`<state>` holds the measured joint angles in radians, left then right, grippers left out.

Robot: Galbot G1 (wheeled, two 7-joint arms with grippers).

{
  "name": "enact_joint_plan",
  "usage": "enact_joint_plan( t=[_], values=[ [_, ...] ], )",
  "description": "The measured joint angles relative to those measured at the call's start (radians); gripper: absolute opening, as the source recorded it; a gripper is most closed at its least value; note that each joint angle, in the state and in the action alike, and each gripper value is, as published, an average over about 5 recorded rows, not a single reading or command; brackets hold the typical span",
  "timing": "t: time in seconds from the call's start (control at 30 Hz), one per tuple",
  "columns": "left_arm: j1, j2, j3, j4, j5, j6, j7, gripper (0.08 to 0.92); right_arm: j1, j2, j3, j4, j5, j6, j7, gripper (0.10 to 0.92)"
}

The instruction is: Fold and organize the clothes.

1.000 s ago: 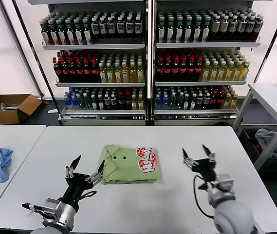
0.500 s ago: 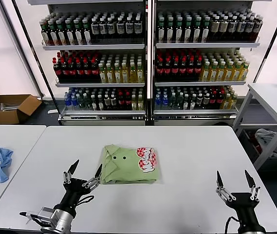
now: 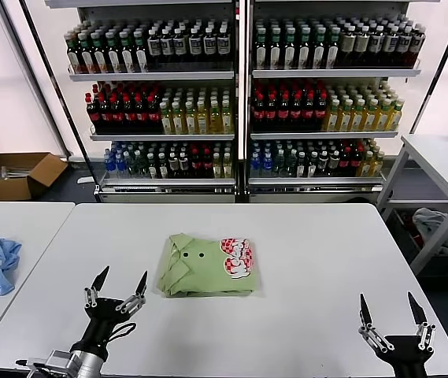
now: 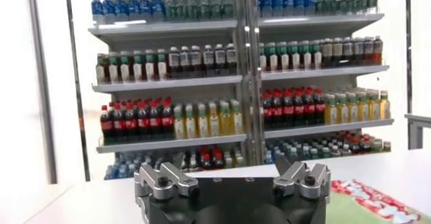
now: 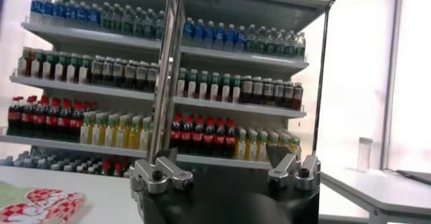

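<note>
Since the earlier frame both arms have pulled back to the near table edge. Left gripper [image 3: 116,289] and right gripper [image 3: 391,313] stand wide open, holding nothing. Green shirt [image 3: 206,265] lies folded at the centre of the table [image 3: 310,236]; folding appears complete.

White tables [image 3: 302,236]; bottle shelves [image 3: 239,102] behind; cardboard box [image 3: 15,173]

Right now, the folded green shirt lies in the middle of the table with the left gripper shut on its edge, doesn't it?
Not quite. The head view shows the green shirt folded mid-table, but the left gripper is open and clear of it, near the table's front edge.
</note>
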<state>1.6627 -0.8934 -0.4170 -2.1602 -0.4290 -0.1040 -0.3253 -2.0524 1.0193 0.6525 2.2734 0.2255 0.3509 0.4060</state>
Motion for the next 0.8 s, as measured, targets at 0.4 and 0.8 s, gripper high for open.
enact_joint_plan(
  t=[0.4, 0.8],
  values=[
    [0.039, 0.014, -0.042, 0.012, -0.025, -0.017, 0.004, 0.823, -0.033, 0.006, 0.003, -0.013, -0.008, 0.060, -0.007, 0.823],
    [0.065, 0.041, -0.088, 0.012, -0.080, -0.001, 0.020, 0.823, -0.046, 0.000, 0.013, -0.014, -0.008, 0.096, -0.007, 0.823]
  ],
)
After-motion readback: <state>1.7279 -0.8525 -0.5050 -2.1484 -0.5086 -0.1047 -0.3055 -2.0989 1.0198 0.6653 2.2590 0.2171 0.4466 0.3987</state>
